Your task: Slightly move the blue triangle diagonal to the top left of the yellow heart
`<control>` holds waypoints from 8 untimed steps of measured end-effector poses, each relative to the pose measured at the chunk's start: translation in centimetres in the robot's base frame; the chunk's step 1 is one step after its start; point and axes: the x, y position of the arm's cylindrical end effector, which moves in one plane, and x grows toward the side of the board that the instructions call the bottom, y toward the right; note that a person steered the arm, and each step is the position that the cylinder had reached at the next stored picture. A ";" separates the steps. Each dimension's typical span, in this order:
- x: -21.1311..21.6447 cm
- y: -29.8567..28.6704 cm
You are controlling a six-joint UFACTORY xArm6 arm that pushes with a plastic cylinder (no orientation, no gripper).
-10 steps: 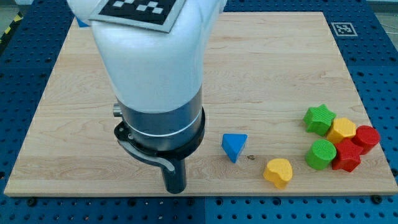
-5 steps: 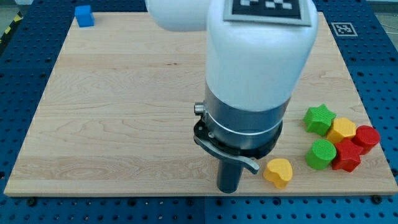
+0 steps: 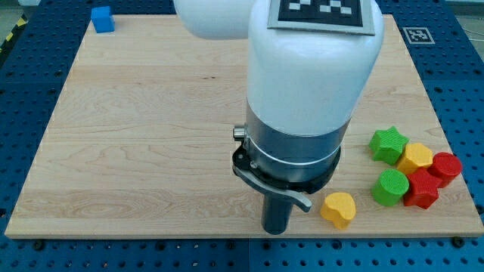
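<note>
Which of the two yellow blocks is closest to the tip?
The yellow heart, alone just to the view's right of my tip; the other yellow block sits in the cluster at the right edge.

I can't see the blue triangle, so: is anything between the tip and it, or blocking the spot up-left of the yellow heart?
Cannot tell: the gripper's dark body hides the triangle and that spot. My tip rests just to the view's left of the yellow heart block; no block shows between them.
</note>
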 end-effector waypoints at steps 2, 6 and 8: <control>0.0 1.0; -6.3 1.5; -6.3 6.2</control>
